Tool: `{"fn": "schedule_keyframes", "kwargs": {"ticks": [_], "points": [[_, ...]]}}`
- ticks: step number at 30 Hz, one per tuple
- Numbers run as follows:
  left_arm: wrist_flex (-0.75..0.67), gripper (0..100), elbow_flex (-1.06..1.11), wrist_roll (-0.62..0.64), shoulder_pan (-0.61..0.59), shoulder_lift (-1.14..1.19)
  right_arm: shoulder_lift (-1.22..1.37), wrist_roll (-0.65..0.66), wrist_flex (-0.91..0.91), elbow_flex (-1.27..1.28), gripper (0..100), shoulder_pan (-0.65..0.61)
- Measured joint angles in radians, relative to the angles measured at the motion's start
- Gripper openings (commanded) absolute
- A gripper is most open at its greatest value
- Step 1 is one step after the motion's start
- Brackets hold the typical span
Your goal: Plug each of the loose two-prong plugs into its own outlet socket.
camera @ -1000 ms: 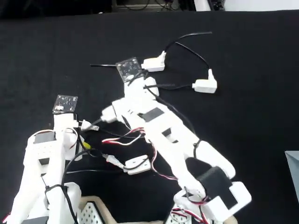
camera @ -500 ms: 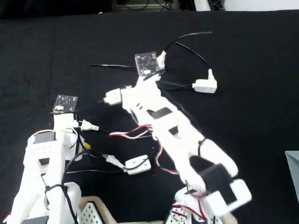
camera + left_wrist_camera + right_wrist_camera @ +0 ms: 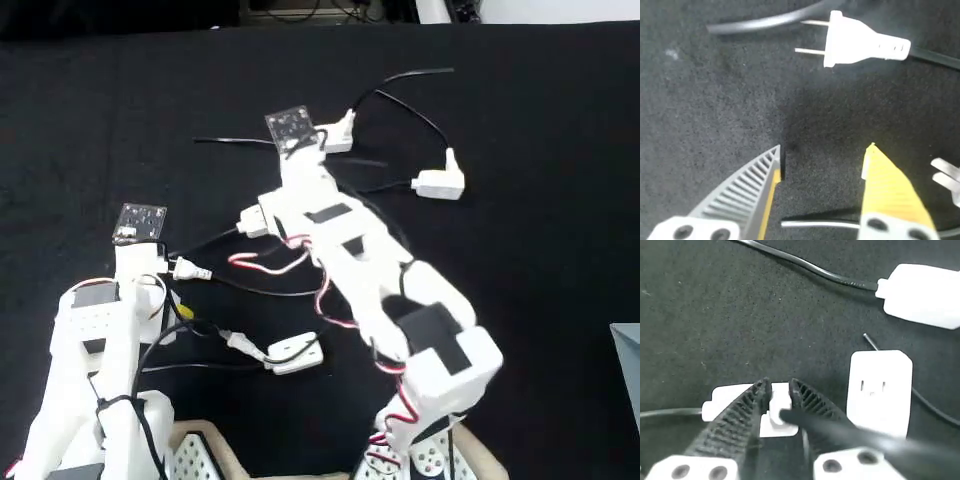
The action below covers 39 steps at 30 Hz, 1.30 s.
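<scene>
My right gripper (image 3: 776, 385) is shut on a white plug (image 3: 730, 397), which is held low over the black table. A white outlet socket (image 3: 880, 400) with two slots lies just beside the plug. In the high view this arm stretches to the far middle, where that socket (image 3: 338, 135) peeks out next to its wrist. My left gripper (image 3: 822, 150) hangs open over bare cloth. A loose white two-prong plug (image 3: 855, 42) lies a short way beyond the left fingertips, at the near left of the table (image 3: 185, 267).
A second socket (image 3: 438, 183) on a black cord lies right of the far one. A third socket (image 3: 298, 353) lies near the front, with another plug (image 3: 240, 343) next to it. Black cords loop across the table's middle. A grey box corner (image 3: 628, 350) is at the right edge.
The right arm swung its wrist to the right toward the far socket, then back a little to the left. The left arm has stayed still.
</scene>
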Motion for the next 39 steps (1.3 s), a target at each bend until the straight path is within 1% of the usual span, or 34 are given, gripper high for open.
{"fn": "schedule_keyframes", "kwargs": {"ticks": [2,3,7,8,10,16,22,24,26,28,29,31,33,36,39], "points": [[0.0,26,0.0,0.0,0.0,0.0,0.029,0.006,0.038,-0.049,1.8,0.0],[0.0,26,0.0,0.0,0.0,0.0,0.041,0.008,0.055,-0.072,3.7,0.0],[0.0,26,0.0,0.0,0.0,0.0,0.041,0.008,0.135,-0.115,19.4,-0.003],[0.0,26,0.0,0.0,0.0,0.0,0.026,0.008,0.155,-0.1,22.2,-0.003],[0.0,26,0.0,0.0,0.0,0.0,-0.006,0.008,0.207,-0.097,24.5,-0.005],[0.0,26,0.0,0.0,0.0,0.0,-0.123,0.008,0.304,-0.064,24.4,-0.029],[0.0,26,0.0,0.0,0.0,0.0,-0.255,0.008,0.316,0.026,24.3,-0.054],[0.0,26,0.0,0.0,0.0,0.0,-0.29,0.008,0.316,0.061,20.1,-0.077],[0.0,26,0.0,0.0,0.0,0.0,-0.302,0.008,0.316,0.095,11.1,-0.107],[0.0,26,0.0,0.0,0.0,0.0,-0.304,0.008,0.316,0.107,1.9,-0.138],[0.0,26,0.0,0.0,0.0,0.0,-0.301,0.008,0.311,0.107,1.1,-0.15],[0.0,26,0.0,0.0,0.0,0.0,-0.275,0.008,0.27,0.107,2.7,-0.176],[0.0,26,0.0,0.0,0.0,0.0,-0.232,0.008,0.23,0.107,1.1,-0.193],[0.0,26,0.0,0.0,0.0,0.0,-0.146,0.008,0.18,0.104,1.2,-0.198],[0.0,26,0.0,0.0,0.0,0.0,-0.064,0.008,0.17,0.064,1.2,-0.19]]}}
